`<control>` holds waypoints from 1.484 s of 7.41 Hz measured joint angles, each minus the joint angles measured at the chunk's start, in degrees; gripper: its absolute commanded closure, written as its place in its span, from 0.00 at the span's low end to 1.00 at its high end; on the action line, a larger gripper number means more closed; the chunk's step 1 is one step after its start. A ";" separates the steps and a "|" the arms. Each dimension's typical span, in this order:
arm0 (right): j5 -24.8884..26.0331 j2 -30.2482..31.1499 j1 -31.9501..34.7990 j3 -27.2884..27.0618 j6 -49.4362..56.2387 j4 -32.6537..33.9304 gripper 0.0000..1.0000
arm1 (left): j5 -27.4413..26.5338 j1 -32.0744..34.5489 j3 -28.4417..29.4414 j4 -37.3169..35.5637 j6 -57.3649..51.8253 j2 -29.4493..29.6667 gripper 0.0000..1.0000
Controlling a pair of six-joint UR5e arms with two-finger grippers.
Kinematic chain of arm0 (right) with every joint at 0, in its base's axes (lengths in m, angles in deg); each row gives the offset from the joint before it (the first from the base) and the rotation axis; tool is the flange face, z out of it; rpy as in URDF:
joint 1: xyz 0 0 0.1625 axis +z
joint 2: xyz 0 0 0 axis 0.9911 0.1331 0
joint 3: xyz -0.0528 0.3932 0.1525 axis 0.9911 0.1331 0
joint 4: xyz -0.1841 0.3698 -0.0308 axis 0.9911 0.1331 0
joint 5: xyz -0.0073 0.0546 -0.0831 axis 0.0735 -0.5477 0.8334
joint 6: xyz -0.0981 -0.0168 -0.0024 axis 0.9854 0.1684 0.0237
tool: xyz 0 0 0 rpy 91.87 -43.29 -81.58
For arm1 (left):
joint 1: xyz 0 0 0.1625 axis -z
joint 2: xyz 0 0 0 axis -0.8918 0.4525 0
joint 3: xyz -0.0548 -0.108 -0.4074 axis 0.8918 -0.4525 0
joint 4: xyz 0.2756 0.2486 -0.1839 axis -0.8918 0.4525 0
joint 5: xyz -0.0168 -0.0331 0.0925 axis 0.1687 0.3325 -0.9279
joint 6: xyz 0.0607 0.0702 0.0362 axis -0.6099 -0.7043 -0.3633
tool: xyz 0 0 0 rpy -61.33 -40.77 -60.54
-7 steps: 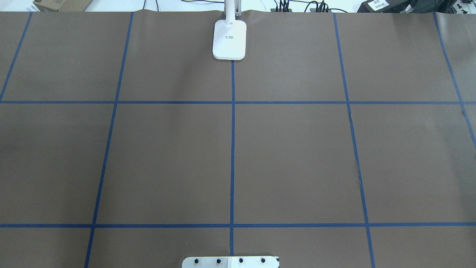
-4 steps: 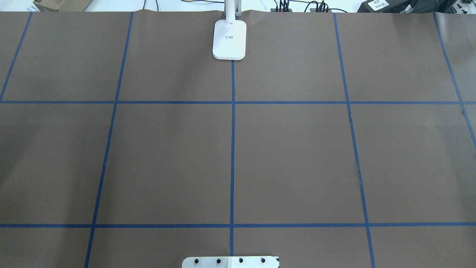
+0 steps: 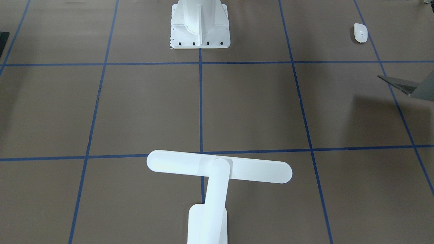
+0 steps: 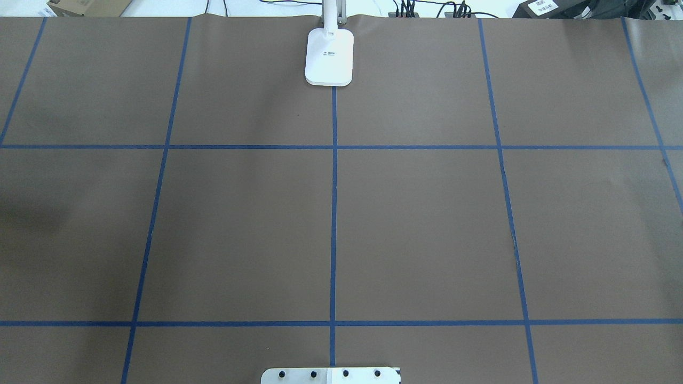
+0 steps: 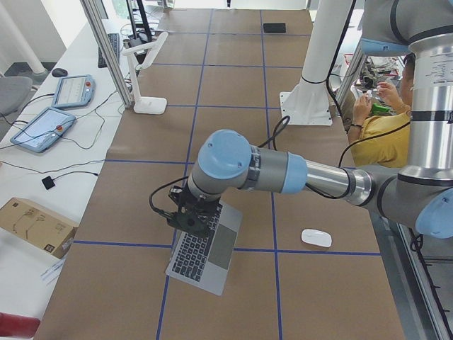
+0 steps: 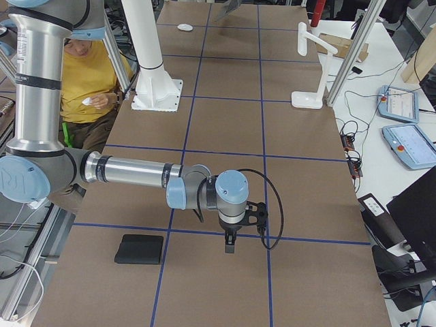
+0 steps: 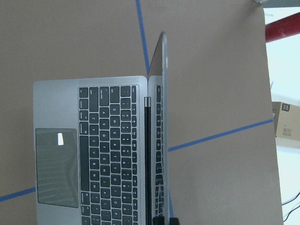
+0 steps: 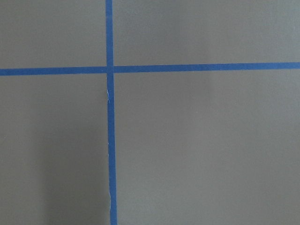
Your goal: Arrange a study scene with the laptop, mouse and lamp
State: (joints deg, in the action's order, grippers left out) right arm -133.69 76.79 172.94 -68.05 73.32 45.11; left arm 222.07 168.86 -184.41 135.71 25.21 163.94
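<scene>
The grey laptop (image 7: pixel 89 154) hangs open above the brown table, its lid (image 7: pixel 162 117) standing edge-on in the left wrist view. My left gripper (image 7: pixel 164 221) is shut on the lid's edge, with dark fingertips just showing at the bottom. The near arm's gripper (image 5: pixel 190 218) hangs over the laptop (image 5: pixel 212 251). The white mouse (image 5: pixel 316 238) lies to its right, also the mouse (image 3: pixel 360 33). The white lamp (image 3: pixel 217 169) stands at the table's far edge, its base (image 4: pixel 329 56) upright. My right gripper (image 6: pixel 230 242) points down over bare table; I cannot tell its state.
A flat black mat (image 6: pixel 139 249) lies near the right arm. The white robot pedestal (image 3: pixel 200 23) stands mid-table at the robot's side. A seated person (image 6: pixel 88 82) is behind it. Tablets and cables (image 5: pixel 42 127) lie off the table.
A faint shadow at the left edge of the overhead view has shifted and narrowed. The lamp base has not moved.
</scene>
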 measured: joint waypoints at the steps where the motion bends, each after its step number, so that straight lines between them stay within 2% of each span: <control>1: 0.01 -0.05 -0.02 0.14 0.00 -0.01 0.00 | 0.02 -3.27 0.04 0.01 4.48 3.79 1.00; 5: 0.01 -0.36 -0.17 0.26 0.00 0.02 0.00 | -0.48 -17.58 0.53 -0.08 19.28 18.53 1.00; 7: 0.01 -0.42 -0.30 0.31 0.00 0.03 0.00 | -2.44 -24.66 0.66 -0.09 27.94 24.89 1.00; 11: 0.01 -0.44 -0.55 0.66 0.00 0.00 0.00 | -14.81 -38.84 1.15 2.35 49.48 33.76 1.00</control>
State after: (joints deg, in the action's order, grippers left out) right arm -133.68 76.35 172.38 -67.39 73.32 45.11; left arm 207.26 130.02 -183.25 138.05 74.69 197.70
